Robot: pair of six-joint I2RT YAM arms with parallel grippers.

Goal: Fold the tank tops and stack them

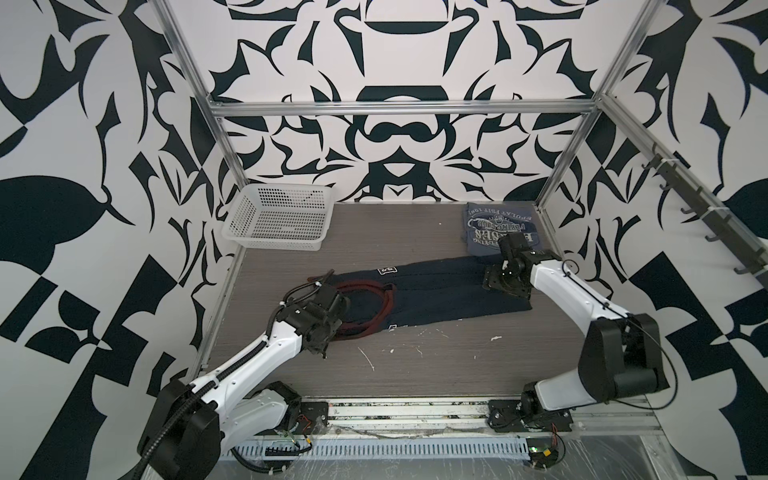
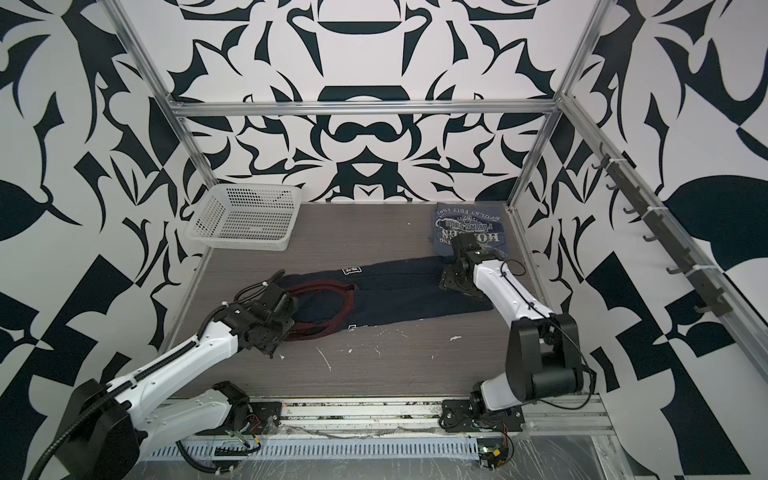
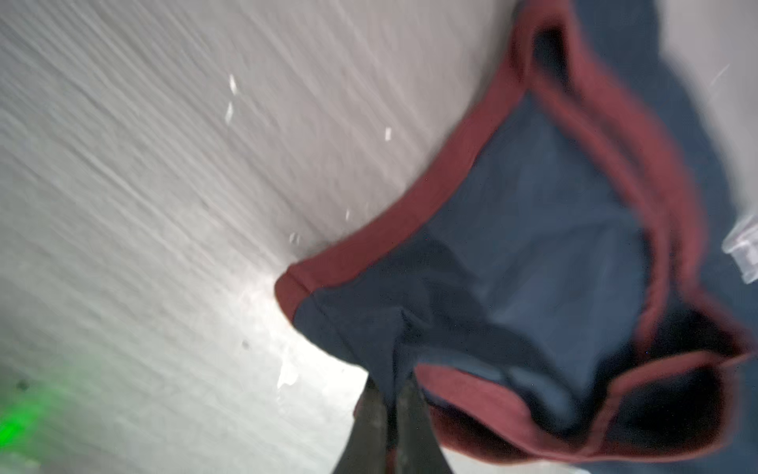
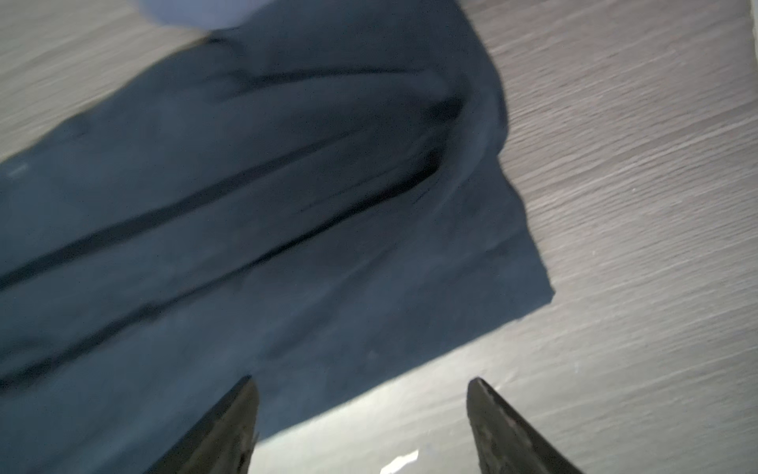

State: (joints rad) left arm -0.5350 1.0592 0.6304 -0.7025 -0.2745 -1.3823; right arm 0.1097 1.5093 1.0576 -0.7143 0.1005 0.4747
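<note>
Navy tank top (image 1: 436, 291), shoulder end clenched in low left pincer (image 3: 391, 390); right pincer (image 4: 361, 381) splayed above hem.

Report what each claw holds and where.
Left claw pinches the navy tank top at its red-trimmed strap end; right claw is open, holding nothing.

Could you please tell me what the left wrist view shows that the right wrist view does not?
Only the left wrist view shows the red trim of the navy tank top and the left end effector shut on that cloth. Only the right wrist view shows the top's plain hem corner and the right end effector, open and holding nothing. Both views show the navy cloth lying on the grey wood-grain table.
</note>
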